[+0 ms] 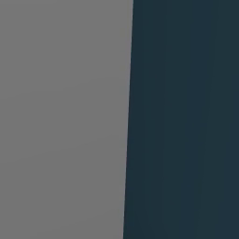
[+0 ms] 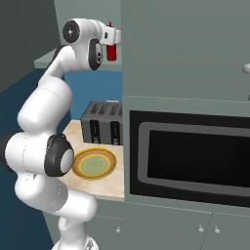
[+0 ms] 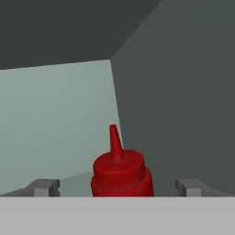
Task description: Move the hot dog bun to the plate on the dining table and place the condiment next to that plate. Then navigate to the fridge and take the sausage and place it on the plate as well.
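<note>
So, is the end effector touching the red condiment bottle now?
Apart. In the hand view the end effector is open, and the condiment bottle stands between its fingertips with clear gaps on both sides.

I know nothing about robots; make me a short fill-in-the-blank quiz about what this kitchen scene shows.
1. The squeeze bottle between the claw fingertips is coloured ____.
2. The claw's jaws stand ____, not closed on the bottle.
3. The yellow dish lies in front of the ____.
4. The bottle's cap ends in a narrow ____.

Missing words: red; open; toaster; point
</note>
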